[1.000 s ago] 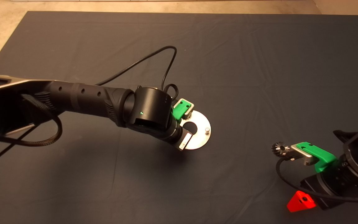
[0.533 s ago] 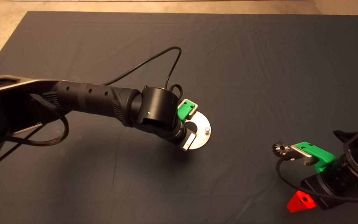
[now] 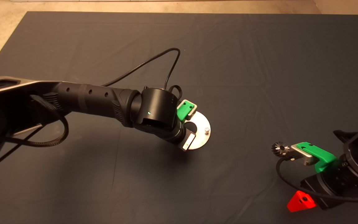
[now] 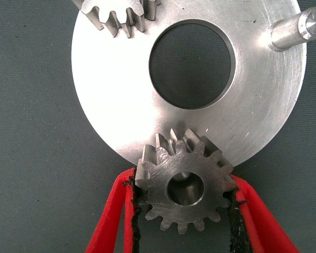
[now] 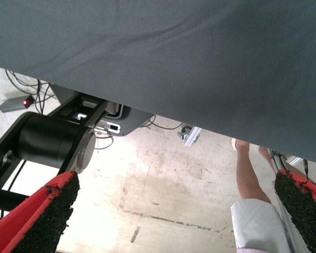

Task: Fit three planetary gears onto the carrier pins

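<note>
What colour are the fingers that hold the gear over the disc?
Red fingers with black pads; clearest in the left wrist view.

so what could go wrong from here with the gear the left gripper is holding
1. The left gripper grips a planetary gear at the disc's rim; a pin seems to show through its bore, but if it is off-centre the gear could jam or tilt.
2. Pushing sideways might slide the disc on the mat.
3. One pin is bare, and the last gear lies by the parked right gripper, which could knock it.
</note>
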Controlling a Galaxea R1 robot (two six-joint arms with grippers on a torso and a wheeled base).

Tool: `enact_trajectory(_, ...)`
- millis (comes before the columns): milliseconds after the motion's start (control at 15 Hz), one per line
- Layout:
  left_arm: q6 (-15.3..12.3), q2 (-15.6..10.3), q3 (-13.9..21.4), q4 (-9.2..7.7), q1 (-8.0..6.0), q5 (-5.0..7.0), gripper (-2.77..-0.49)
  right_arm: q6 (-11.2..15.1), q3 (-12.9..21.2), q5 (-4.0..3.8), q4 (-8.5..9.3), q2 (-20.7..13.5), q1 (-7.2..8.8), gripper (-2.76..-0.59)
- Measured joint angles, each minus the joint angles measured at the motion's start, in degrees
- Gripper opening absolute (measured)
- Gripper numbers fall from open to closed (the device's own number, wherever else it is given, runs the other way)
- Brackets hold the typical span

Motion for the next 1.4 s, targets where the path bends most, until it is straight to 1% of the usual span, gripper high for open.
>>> enact_trajectory(67, 0.0, -0.1, 0.0, 0.0, -0.01, -0.1, -2.45, 0.0, 0.0, 0.02, 0.02, 0.0, 0.0, -0.6)
enact_trajectory(200, -0.9, -0.1, 0.0, 0.0, 0.02, -0.02, -2.45, 0.0, 0.0, 0.0, 0.0, 0.0, 0.0, -0.6)
enact_trajectory(267, -0.9, -0.1, 0.3, 0.04, -0.01, 0.17, -2.45, 0.0, 0.0, 0.0, 0.0, 0.0, 0.0, -0.6)
enact_trajectory(333, -1.0, -0.2, 0.4, 0.1, -0.01, 0.2, -2.43, 0.0, 0.0, 0.02, 0.01, 0.0, 0.0, -0.6)
enact_trajectory(400, -1.1, -0.2, 0.5, 0.17, -0.01, 0.2, -2.34, 0.0, 0.0, 0.0, 0.0, 0.0, 0.0, -0.6)
enact_trajectory(533, -1.4, -0.3, 0.6, 0.2, -0.01, 0.11, -2.34, 0.0, 0.0, 0.02, 0.0, 0.0, 0.0, -0.6)
enact_trajectory(667, -1.4, -0.4, 0.7, 0.17, -0.01, 0.14, -2.24, 0.0, 0.0, 0.02, 0.02, 0.0, 0.0, -0.6)
enact_trajectory(733, -1.4, -0.4, 0.9, 0.17, -0.01, 0.12, -2.23, 0.0, 0.0, 0.0, 0.02, 0.0, 0.0, -0.6)
enact_trajectory(800, -1.4, -0.4, 1.0, 0.17, -0.01, 0.11, -2.13, 0.0, 0.0, 0.01, 0.0, 0.0, 0.0, -0.6)
enact_trajectory(933, -1.5, -0.4, 1.1, 0.17, -0.01, 0.12, -2.1, 0.0, 0.0, 0.02, 0.01, 0.0, 0.0, -0.6)
enact_trajectory(1000, -1.6, -0.4, 1.1, 0.17, -0.01, 0.12, -2.03, 0.0, 0.0, 0.02, 0.02, 0.0, 0.0, -0.6)
enact_trajectory(1067, -2.3, -0.3, 1.4, 0.17, -0.03, 0.12, -1.95, 0.0, 0.0, 0.0, 0.0, 0.0, 0.0, -0.6)
enact_trajectory(1133, -3.0, -0.2, 2.1, 0.17, -0.11, 0.09, -1.95, 0.0, 0.0, 0.02, 0.0, 0.0, 0.0, -0.6)
enact_trajectory(1200, -5.0, -0.3, 3.5, 0.15, -0.57, 0.15, -1.95, 0.0, 0.0, 0.0, 0.0, 0.0, 0.0, -0.6)
enact_trajectory(1267, -8.0, -0.4, 5.3, 0.14, -1.38, 0.12, -1.85, 0.0, 0.0, 0.02, 0.0, 0.0, 0.0, -0.6)
enact_trajectory(1333, -11.7, -0.6, 7.2, 0.15, -2.26, 0.17, -1.81, 0.0, 0.0, 0.02, 0.0, 0.0, 0.0, -0.6)
enact_trajectory(1400, -14.7, -1.1, 9.4, 0.12, -3.08, 0.19, -1.8, 0.0, 0.0, 0.01, 0.0, 0.0, 0.0, -0.6)
